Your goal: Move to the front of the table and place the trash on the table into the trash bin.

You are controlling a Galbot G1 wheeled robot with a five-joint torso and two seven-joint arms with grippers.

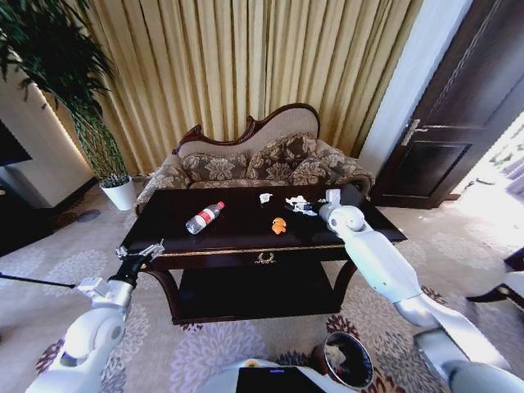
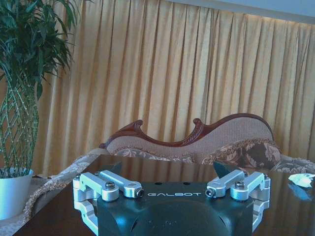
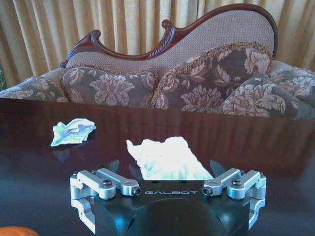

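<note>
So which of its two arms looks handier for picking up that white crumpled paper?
Probably the right: its gripper is open over the table with the crumpled paper between its fingers. The left gripper hangs by the table's near left corner.

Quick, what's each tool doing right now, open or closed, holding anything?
Left tool: open, empty, at the dark glossy wooden table's left corner.
Right tool: open around white crumpled paper, not gripped.

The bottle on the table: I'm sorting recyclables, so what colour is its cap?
Red, best seen in the head view: the bottle is clear.
</note>
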